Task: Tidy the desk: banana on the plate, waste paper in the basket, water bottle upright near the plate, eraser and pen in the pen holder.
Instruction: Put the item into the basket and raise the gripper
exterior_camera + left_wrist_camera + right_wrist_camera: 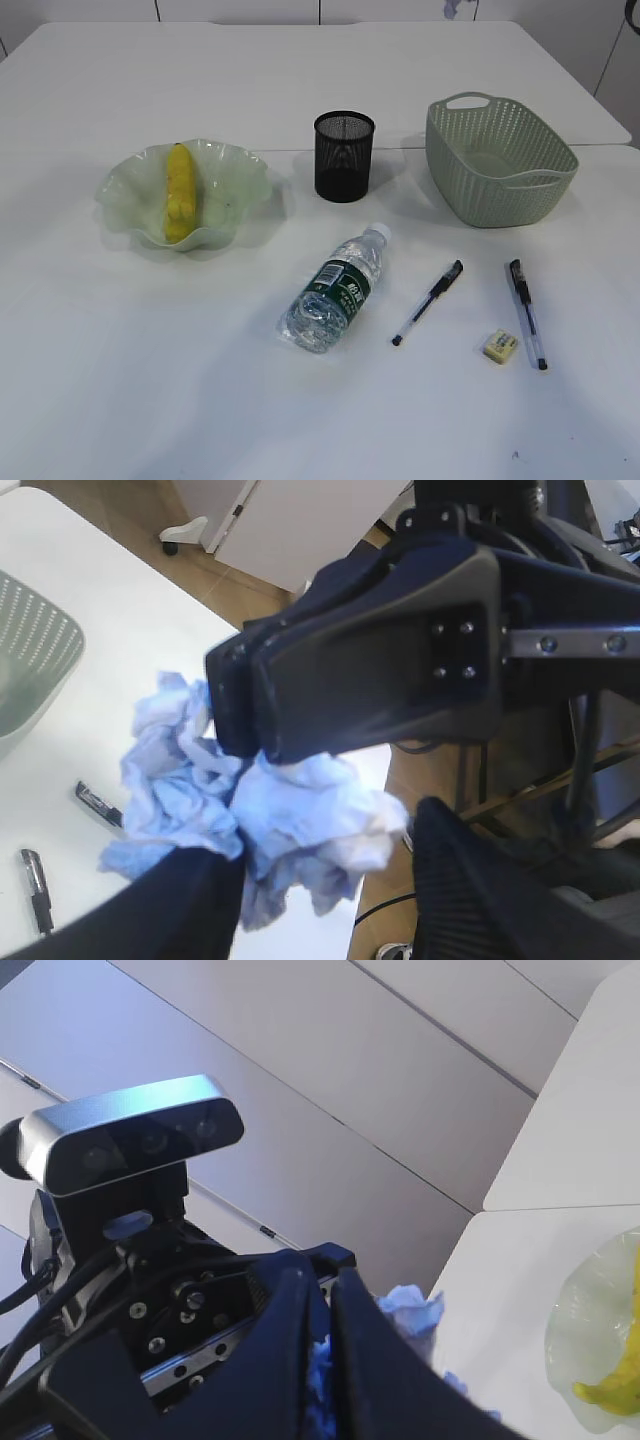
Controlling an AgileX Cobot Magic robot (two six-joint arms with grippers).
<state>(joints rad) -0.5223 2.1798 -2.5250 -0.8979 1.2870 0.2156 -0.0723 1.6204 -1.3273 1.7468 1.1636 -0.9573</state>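
Observation:
The crumpled blue-white waste paper [300, 820] hangs above the table's edge, pinched in my shut right gripper [240, 730]. My left gripper [325, 865] stands open around its lower part; one finger touches the paper, the other is apart from it. In the right wrist view the right gripper [330, 1290] has the paper [410, 1310] between its jaws. Neither arm shows in the exterior view. There the banana [179, 190] lies on the plate [120, 195], the water bottle [338, 290] lies on its side, and two pens [428, 302] [527, 313] and the eraser [500, 346] lie on the table.
The black mesh pen holder [344, 155] stands behind the bottle. The green basket [500, 160] sits at the back right and shows at the left of the left wrist view as the basket [30, 670]. A camera [140, 1140] on a mount is close behind the grippers.

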